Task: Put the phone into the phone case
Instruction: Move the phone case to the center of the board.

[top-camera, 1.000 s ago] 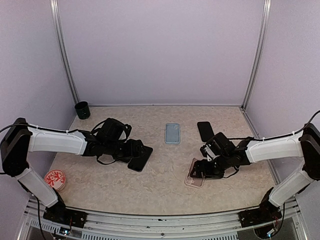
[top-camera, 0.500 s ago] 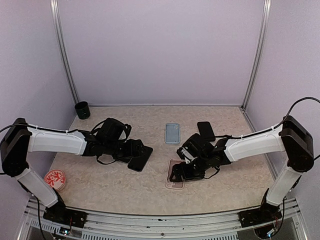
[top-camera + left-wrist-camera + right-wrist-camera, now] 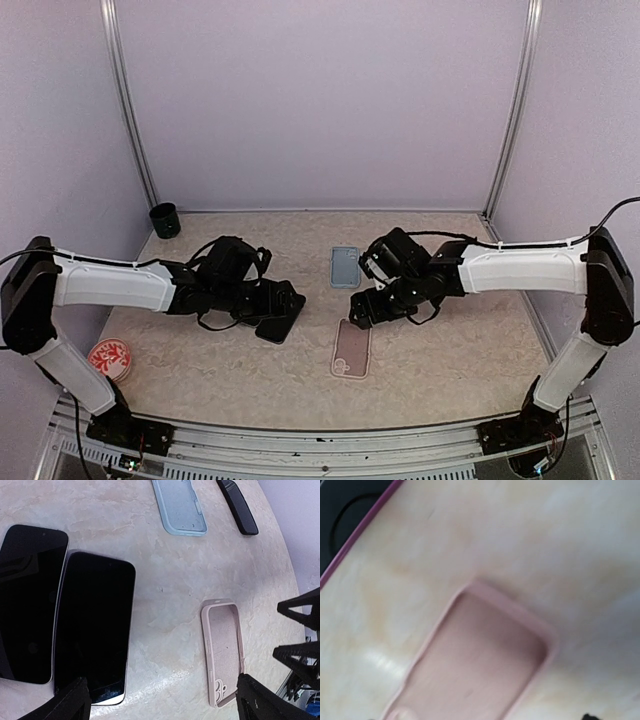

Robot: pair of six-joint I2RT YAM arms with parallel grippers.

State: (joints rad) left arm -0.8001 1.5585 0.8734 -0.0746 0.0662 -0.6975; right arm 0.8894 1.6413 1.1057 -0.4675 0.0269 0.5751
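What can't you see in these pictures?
- Top view: the right arm hides the black case; left wrist view's top edge crops it.
- Top view: the left arm covers most of both phones.
- Right wrist view: blurred; the bottom edge cuts off the pink case.
- Patterned disc: too small to identify.

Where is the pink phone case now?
In the overhead view the pink case lies open side up on the table, centre front, just nearer than the right hand, right of the two dark phones.
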